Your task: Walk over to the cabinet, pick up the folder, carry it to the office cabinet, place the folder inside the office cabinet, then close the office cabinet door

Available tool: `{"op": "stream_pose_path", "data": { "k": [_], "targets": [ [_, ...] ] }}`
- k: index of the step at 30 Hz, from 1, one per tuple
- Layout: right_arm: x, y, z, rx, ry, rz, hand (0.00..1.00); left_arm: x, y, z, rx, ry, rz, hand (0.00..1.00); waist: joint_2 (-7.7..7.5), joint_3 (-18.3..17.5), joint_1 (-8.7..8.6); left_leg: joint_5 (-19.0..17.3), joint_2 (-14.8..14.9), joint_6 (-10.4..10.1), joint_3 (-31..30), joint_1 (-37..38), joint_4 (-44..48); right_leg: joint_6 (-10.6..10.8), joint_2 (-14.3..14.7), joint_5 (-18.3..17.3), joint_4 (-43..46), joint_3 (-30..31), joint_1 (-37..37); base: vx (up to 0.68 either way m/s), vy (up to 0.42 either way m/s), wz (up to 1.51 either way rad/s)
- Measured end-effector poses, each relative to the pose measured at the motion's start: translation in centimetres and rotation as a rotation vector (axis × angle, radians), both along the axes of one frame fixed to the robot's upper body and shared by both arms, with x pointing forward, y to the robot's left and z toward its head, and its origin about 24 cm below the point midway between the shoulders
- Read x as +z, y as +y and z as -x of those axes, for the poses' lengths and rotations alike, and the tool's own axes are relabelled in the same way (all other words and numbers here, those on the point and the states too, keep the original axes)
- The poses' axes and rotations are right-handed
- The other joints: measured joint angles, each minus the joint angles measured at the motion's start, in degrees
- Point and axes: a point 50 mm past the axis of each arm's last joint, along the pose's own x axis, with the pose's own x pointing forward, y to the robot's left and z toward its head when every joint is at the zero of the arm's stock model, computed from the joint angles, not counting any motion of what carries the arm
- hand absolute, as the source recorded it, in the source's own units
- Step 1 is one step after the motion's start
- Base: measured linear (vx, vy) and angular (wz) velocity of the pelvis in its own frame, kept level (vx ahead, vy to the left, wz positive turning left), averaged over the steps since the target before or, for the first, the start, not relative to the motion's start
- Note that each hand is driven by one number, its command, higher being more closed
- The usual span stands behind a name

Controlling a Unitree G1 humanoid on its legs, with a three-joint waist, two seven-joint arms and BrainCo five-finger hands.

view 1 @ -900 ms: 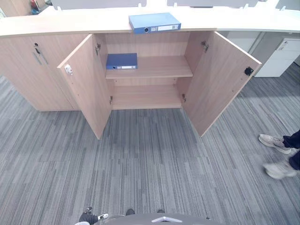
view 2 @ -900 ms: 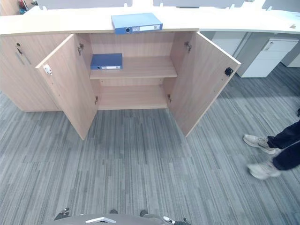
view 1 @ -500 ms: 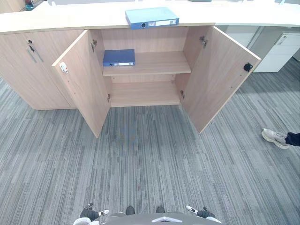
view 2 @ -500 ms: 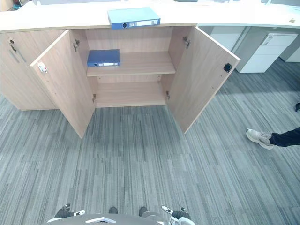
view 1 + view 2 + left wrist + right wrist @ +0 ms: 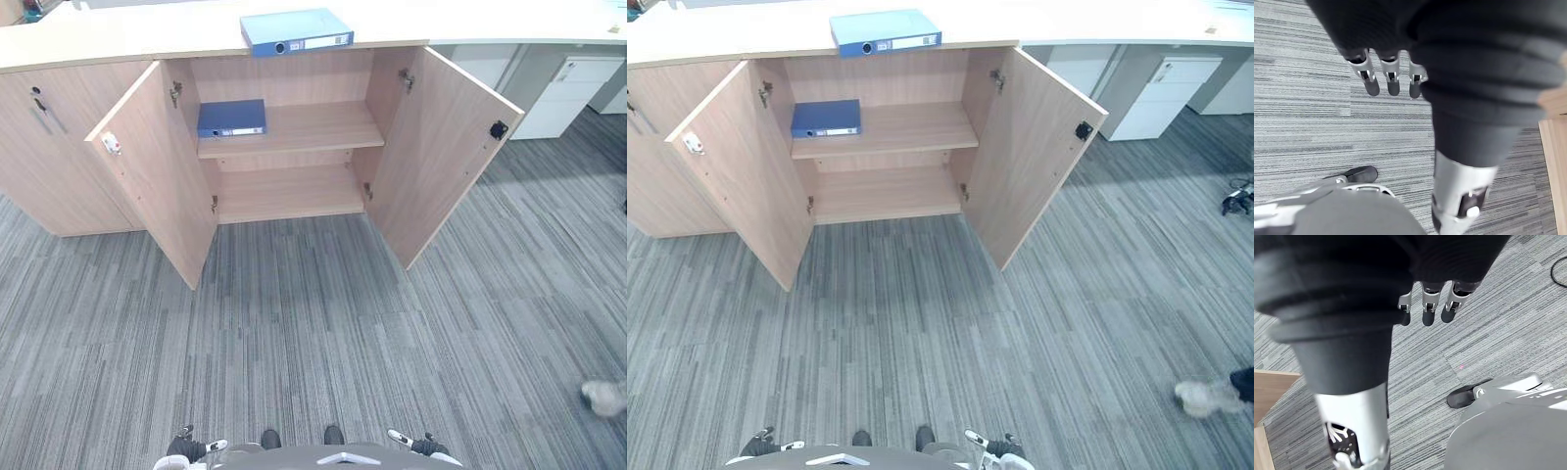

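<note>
A light blue folder (image 5: 296,31) lies flat on the long pale countertop (image 5: 118,39). Below it the wooden cabinet (image 5: 294,191) stands with both doors swung wide open. A dark blue folder (image 5: 231,117) lies at the left end of its upper shelf; the lower shelf is bare. My left hand (image 5: 1392,78) hangs at my side over the carpet, fingers straight, holding nothing. My right hand (image 5: 1429,308) hangs the same way on the other side. Both hands are far from the cabinet, at the bottom edge of the eye views.
The open left door (image 5: 157,186) and right door (image 5: 446,147) jut out over the grey carpet. A closed cabinet door (image 5: 49,147) stands to the left, a white drawer unit (image 5: 573,88) at the far right. A person's shoe (image 5: 605,397) is at the right edge.
The camera has shifted, so the cabinet sits a little further left in the picture. The person's shoes have moved down along the right edge. My hands still hang empty.
</note>
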Motion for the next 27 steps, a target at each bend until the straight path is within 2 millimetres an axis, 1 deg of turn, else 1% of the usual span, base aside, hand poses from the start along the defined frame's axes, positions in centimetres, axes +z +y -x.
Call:
{"op": "stream_pose_path", "data": {
  "k": [3,5,7,9,10,11,12,13,14,15,16,18,19,20,21,22,23,24,25,26,27],
  "targets": [
    [0.0,0.1,-0.2,0.006,-0.005,0.000,0.00,0.1,0.1,-0.5,-0.014,-0.009,-0.004,0.00,-0.26,0.1,0.44,-0.5,0.0,0.0,1.1,-1.5,0.0,0.1,0.0,0.1,0.0,1.1,-2.0,0.00,-0.016,-0.18],
    [0.1,0.1,-0.6,0.008,-0.011,-0.001,0.00,0.1,0.1,-0.7,-0.016,-0.015,-0.007,0.00,-0.47,0.2,0.61,-0.8,-0.1,0.3,1.6,-2.4,0.4,0.1,0.0,0.2,0.3,1.7,-3.2,0.04,-0.002,-0.18],
    [0.2,0.1,-0.9,0.010,-0.020,-0.002,0.00,0.2,0.4,-0.9,-0.017,-0.019,-0.014,0.00,-0.67,0.5,0.58,-1.9,-0.1,0.2,2.0,-2.8,0.5,0.7,0.0,-1.1,2.6,2.1,-4.8,0.07,0.015,-0.12],
    [0.2,0.5,-1.5,0.013,-0.036,-0.011,0.00,0.4,0.8,-1.4,-0.025,-0.035,-0.024,0.00,-1.37,1.5,0.64,-5.0,0.0,0.6,2.6,-4.3,5.0,1.3,-0.5,-5.7,11.0,2.6,-8.4,0.12,0.041,-0.13],
    [0.2,0.6,-1.6,0.013,-0.039,-0.011,0.00,0.4,0.7,-1.6,-0.028,-0.038,-0.024,0.00,-1.49,1.7,0.68,-5.7,0.1,1.0,2.7,-4.6,6.1,1.6,-0.7,-6.9,13.6,2.5,-9.4,0.10,0.028,-0.16],
    [0.3,0.5,-1.9,0.014,-0.046,-0.010,0.00,0.5,0.7,-1.7,-0.030,-0.042,-0.024,0.00,-1.46,2.1,0.82,-6.9,0.2,1.1,2.9,-4.6,7.5,2.5,-1.0,-8.4,18.3,1.7,-11.2,0.11,0.044,-0.12],
    [0.4,0.4,-2.2,0.014,-0.060,-0.005,0.00,0.5,0.7,-2.0,-0.031,-0.047,-0.023,0.00,-0.91,2.7,0.62,-7.6,0.4,1.4,3.0,-4.1,8.7,3.2,-1.3,-9.1,26.9,-0.4,-14.8,0.12,0.052,-0.07],
    [0.5,0.4,-2.4,0.015,-0.070,-0.002,0.00,0.5,0.6,-2.1,-0.032,-0.051,-0.022,0.00,-0.81,3.0,0.52,-7.7,0.5,1.6,3.0,-3.6,8.7,3.2,-1.5,-9.1,30.9,-1.2,-16.2,0.16,0.075,0.05],
    [0.7,0.3,-2.7,0.015,-0.088,0.003,0.00,0.6,0.5,-2.6,-0.036,-0.060,-0.022,0.00,-0.76,3.7,0.39,-8.3,0.6,2.2,2.8,-2.3,8.6,2.5,-2.7,-10.5,38.2,-4.1,-19.5,0.18,0.072,0.06],
    [0.7,0.3,-2.8,0.015,-0.092,0.004,0.00,0.6,0.5,-2.8,-0.036,-0.066,-0.027,0.00,-0.52,4.3,0.52,-8.8,0.6,1.9,2.6,-1.1,8.5,2.3,-3.7,-12.3,41.3,-5.9,-20.8,0.22,0.073,0.06],
    [0.8,0.3,-2.8,0.013,-0.097,0.005,0.00,0.7,0.6,-3.0,-0.031,-0.070,-0.037,0.00,-0.70,4.3,0.47,-9.2,0.9,1.7,2.0,0.4,7.5,2.1,-4.3,-14.3,42.3,-8.1,-22.0,0.20,0.045,0.06],
    [0.8,0.3,-2.9,0.010,-0.103,0.008,0.00,0.7,0.6,-3.1,-0.030,-0.072,-0.039,0.00,-0.71,4.3,-0.07,-9.6,1.5,1.2,1.3,1.6,6.3,1.8,-4.2,-15.2,39.8,-10.1,-23.6,0.18,-0.008,0.16],
    [0.9,0.2,-3.1,0.013,-0.110,0.011,0.00,0.8,0.5,-3.6,-0.032,-0.085,-0.039,0.00,-0.54,4.4,-0.53,-10.0,2.1,0.5,0.8,2.3,5.6,1.0,-3.7,-14.6,35.6,-11.3,-25.1,0.32,-0.073,0.28],
    [1.0,0.0,-3.3,0.015,-0.113,0.016,0.00,0.9,0.5,-3.8,-0.032,-0.089,-0.038,0.00,-0.35,4.5,-1.10,-10.6,2.8,-0.5,-0.1,2.5,5.6,0.2,-3.1,-12.1,29.7,-11.8,-26.3,0.34,-0.093,0.34],
    [0.9,0.0,-3.2,0.014,-0.110,0.017,0.00,0.9,0.4,-3.9,-0.032,-0.091,-0.037,0.00,-0.27,4.6,-1.46,-10.9,3.2,-1.0,-0.6,2.7,5.6,0.0,-2.8,-10.3,26.9,-12.0,-26.7,0.43,-0.143,0.62],
    [0.8,0.0,-2.5,0.009,-0.092,0.016,0.00,0.9,0.4,-3.8,-0.030,-0.091,-0.034,0.00,-0.31,4.7,-1.88,-12.0,3.4,-2.8,-2.4,4.1,5.4,-0.7,-2.4,-6.5,22.5,-11.2,-26.7,0.34,-0.142,0.64],
    [0.7,0.0,-2.1,0.005,-0.082,0.016,0.00,0.8,0.3,-3.8,-0.027,-0.092,-0.032,0.00,-0.32,4.7,-2.00,-12.5,3.5,-3.6,-3.3,5.1,5.2,-1.1,-2.6,-5.4,21.9,-10.9,-26.4,0.47,-0.229,0.85],
    [0.4,0.0,-1.2,-0.003,-0.062,0.013,0.00,0.8,0.1,-3.7,-0.003,-0.095,-0.021,0.00,-0.15,4.8,-2.46,-13.4,4.1,-5.1,-4.1,7.5,4.7,-2.5,-3.0,-1.5,22.9,-11.0,-25.5,0.39,-0.211,0.58],
    [0.5,0.0,-1.2,-0.014,-0.066,0.012,0.00,0.7,-0.4,-3.7,0.013,-0.099,-0.008,0.00,0.36,4.8,-2.59,-13.6,5.3,-5.4,-4.1,8.0,5.2,-2.8,-2.3,-2.8,24.7,-11.7,-25.4,0.48,-0.288,0.51],
    [0.5,-0.1,-1.4,-0.010,-0.070,0.017,0.00,0.7,-0.7,-3.8,0.041,-0.114,0.005,0.00,1.27,4.6,-2.49,-13.8,6.8,-6.8,-3.5,6.0,9.5,-4.0,-1.9,-4.7,25.7,-12.6,-25.2,0.54,-0.382,0.24],
    [0.7,-0.3,-1.6,-0.008,-0.084,0.024,0.00,0.9,-1.0,-4.5,0.067,-0.146,0.018,0.00,1.62,5.0,-2.31,-14.1,8.2,-7.1,-3.0,1.8,18.7,-4.9,-1.6,-5.7,25.4,-13.0,-24.1,0.44,-0.330,0.21]
  ]
}}
